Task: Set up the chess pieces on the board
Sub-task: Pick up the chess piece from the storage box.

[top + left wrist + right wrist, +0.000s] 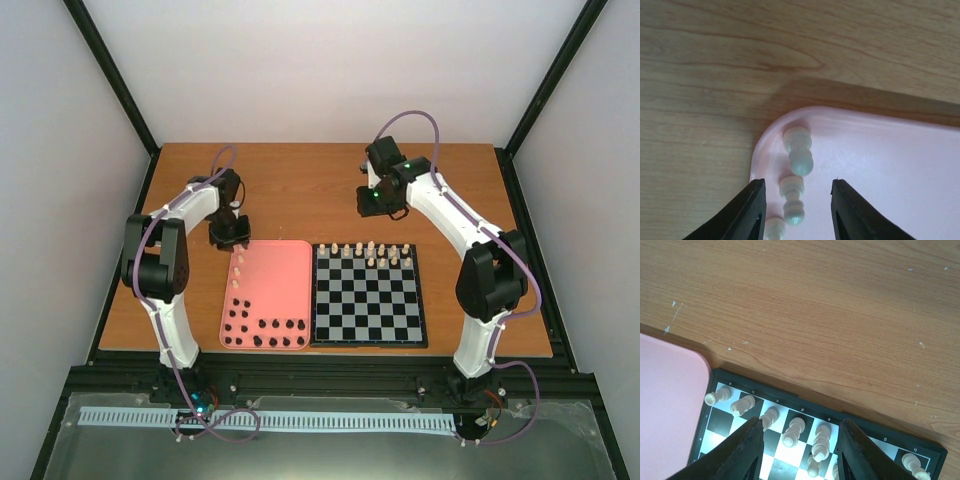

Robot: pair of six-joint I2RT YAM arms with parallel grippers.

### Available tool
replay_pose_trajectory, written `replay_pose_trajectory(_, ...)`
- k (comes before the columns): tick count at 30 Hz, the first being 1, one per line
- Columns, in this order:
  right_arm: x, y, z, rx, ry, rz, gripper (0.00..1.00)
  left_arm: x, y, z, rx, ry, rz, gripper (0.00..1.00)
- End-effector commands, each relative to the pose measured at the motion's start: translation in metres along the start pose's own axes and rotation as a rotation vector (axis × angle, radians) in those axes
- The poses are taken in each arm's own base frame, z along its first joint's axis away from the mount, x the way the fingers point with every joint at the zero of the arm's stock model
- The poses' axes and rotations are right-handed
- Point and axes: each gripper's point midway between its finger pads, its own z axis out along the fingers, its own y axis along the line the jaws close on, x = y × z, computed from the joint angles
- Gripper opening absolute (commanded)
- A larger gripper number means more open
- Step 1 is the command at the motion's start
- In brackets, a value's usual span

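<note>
The chessboard (368,320) lies right of centre, with several cream pieces (372,250) standing along its far rows. My right gripper (382,208) hangs open and empty above the far edge; in the right wrist view its fingers (747,450) flank the back-row cream pieces (794,431) on the board (765,392). My left gripper (231,238) is open over the pink tray's far left corner. In the left wrist view the fingers (747,212) straddle a cream pawn (792,200), another pawn (799,149) beyond it. Black pieces (262,330) sit in the tray's near part.
The pink tray (285,290) lies directly left of the board, touching it; its corner shows in the left wrist view (890,165) and the right wrist view (670,405). Bare wooden table (300,190) lies behind both. A black frame rail (320,380) runs along the near edge.
</note>
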Motion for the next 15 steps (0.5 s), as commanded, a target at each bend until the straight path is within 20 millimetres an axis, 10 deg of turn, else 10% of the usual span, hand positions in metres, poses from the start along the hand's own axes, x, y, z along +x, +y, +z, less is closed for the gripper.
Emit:
replay_pose_trajectory(1, -0.0067, -0.006, -0.0008, -0.006, -0.012, -0.004, 0.42, -0.0175, -0.0082, -0.0057, -0.003, -0.039, 0.033, 0.39)
replay_pose_trajectory(15, -0.0058, -0.015, 0.0033, -0.007, 0.002, 0.01, 0.41, -0.018, -0.0092, 0.0028, -0.007, -0.012, 0.031, 0.32)
